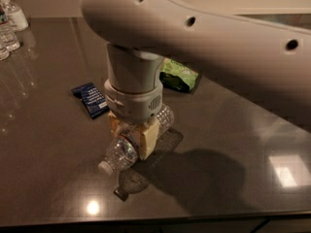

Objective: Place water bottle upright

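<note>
The water bottle (121, 152) is clear ribbed plastic with a white cap at its lower left end. It lies nearly on its side, tilted cap-down, and looks raised slightly above the dark table (48, 144), with its shadow beneath it. My gripper (132, 132) hangs straight down from the big white arm and is shut on the bottle's middle. One tan fingertip (148, 139) covers the front of the bottle, so the label band is partly hidden.
A dark blue packet (91, 99) lies just left of the gripper. A green bag (180, 75) lies behind it to the right. A white pump-top bottle (14, 14) and small clear bottles (8, 35) stand at the far left. The table's front edge runs along the bottom.
</note>
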`<action>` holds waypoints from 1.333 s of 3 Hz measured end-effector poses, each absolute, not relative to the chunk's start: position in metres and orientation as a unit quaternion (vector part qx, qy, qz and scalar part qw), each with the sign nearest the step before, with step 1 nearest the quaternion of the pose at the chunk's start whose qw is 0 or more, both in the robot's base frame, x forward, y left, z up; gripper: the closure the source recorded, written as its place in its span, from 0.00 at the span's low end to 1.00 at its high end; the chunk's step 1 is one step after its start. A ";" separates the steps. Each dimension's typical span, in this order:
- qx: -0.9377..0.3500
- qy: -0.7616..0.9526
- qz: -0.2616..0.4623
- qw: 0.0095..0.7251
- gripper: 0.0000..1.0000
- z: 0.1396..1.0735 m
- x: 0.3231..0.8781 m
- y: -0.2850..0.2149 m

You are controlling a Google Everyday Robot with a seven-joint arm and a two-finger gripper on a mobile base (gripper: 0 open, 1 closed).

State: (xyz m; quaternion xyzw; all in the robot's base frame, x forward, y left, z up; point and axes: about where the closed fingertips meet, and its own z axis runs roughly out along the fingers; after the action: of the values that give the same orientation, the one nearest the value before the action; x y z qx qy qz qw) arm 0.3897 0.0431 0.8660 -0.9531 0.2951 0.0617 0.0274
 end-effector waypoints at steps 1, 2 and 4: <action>-0.925 0.356 0.119 0.058 1.00 0.901 0.409 0.041; -0.886 0.406 0.179 0.136 1.00 0.948 0.423 0.039; -0.785 0.460 0.308 0.277 1.00 1.008 0.433 0.024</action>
State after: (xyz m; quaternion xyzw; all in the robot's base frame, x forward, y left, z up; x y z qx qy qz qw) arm 0.4335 0.0235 1.0083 -0.7852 0.4597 0.3084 0.2775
